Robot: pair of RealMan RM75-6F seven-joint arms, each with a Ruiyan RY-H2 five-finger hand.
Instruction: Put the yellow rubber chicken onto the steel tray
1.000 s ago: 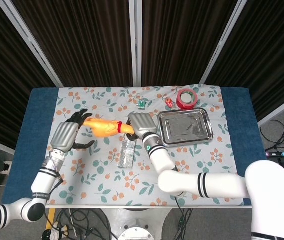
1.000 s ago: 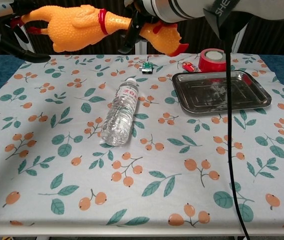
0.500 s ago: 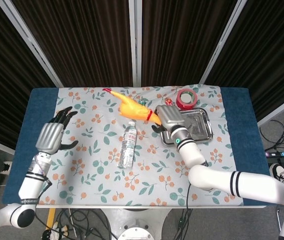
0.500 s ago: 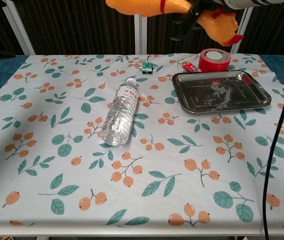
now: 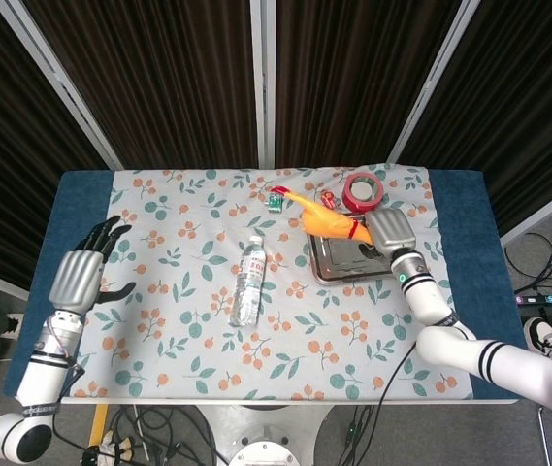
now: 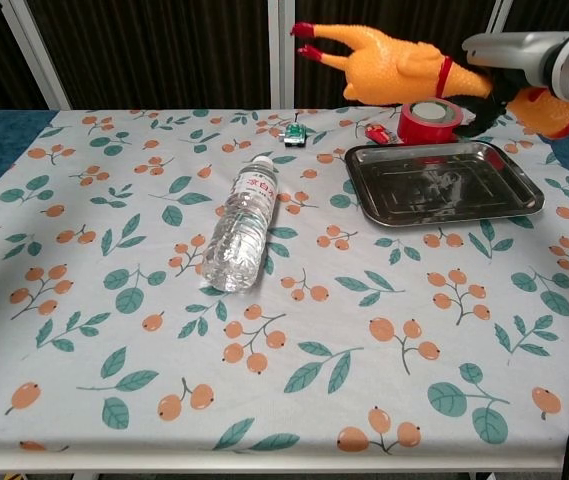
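The right hand (image 5: 389, 233) grips the yellow rubber chicken (image 5: 326, 220) at its neck, just past the red collar, with the fingers wrapped around it; in the chest view the same hand (image 6: 512, 52) holds the toy in the air, the chicken's (image 6: 394, 67) plump body stretching out to the left, its red-tipped feet pointing up and away and its red-combed head poking out on the far side of the grip. The chicken hangs above the shallow rectangular steel tray (image 5: 399, 267), clear of its surface; the tray (image 6: 444, 185) itself lies flat on the right part of the table with nothing inside it. Just behind the tray stands a red roll of tape (image 6: 429, 120), and beside that a small red object (image 6: 375, 131) too small to make out. A small green item (image 6: 291, 133) lies further left along the back of the cloth. Near the middle of the white tablecloth printed with orange berries and green leaves (image 6: 114, 300) lies a clear plastic water bottle (image 6: 240, 225) on its side, its white cap toward the back. Far over at the table's left edge, the left hand (image 5: 80, 279) hovers with fingers spread apart and nothing in its grasp, well apart from everything else.
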